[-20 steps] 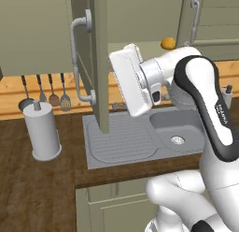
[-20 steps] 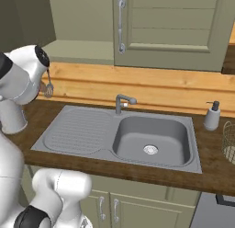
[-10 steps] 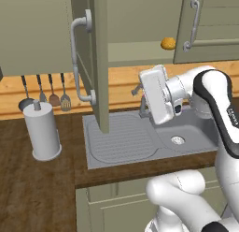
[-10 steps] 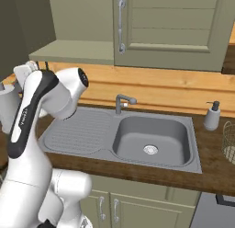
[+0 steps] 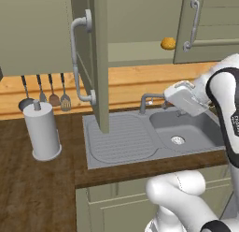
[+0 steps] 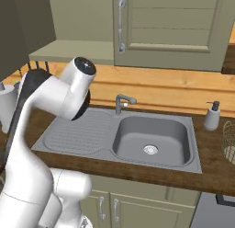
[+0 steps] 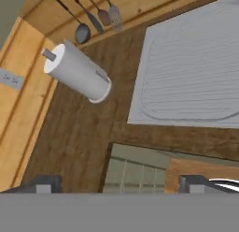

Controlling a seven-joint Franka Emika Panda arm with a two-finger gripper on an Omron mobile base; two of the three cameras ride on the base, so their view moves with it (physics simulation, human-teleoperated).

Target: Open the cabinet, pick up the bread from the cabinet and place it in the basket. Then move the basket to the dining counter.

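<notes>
Up on the open cabinet (image 5: 95, 62) shelf the bread (image 5: 168, 43) is sitting, small golden bun, just left of the closed right door. Left door is standing swung out toward the camera, curved bar handle (image 5: 79, 62) facing left. Right base view is showing the same shelf (image 6: 73, 50) from the other side, bun not visible there, closed door with long handle (image 6: 121, 25) beside it.

Since half a second ago the arm is swinging lower and further right: the white hand (image 5: 186, 97) is now sitting over the sink (image 5: 186, 128) near the faucet (image 5: 147, 101); a second ago it was higher, close to the open door. Cabinet door and bun are staying put.

Fingers are standing wide apart with nothing between them; in the hand view the gripper (image 7: 121, 182) tips are showing at the bottom edge, looking down on the dark wood tabletop (image 7: 79, 133), the drainboard (image 7: 191, 76), a white paper towel roll (image 7: 77, 72) and hanging utensils (image 7: 93, 16).

Basket (image 6: 228, 140) is showing at the right edge of the right base view, wire mesh, on the tabletop right of the sink, near a soap dispenser (image 6: 211, 116). Left base view is cutting that off but giving the paper towel roll and utensils.

No readable writing or labels anywhere.
</notes>
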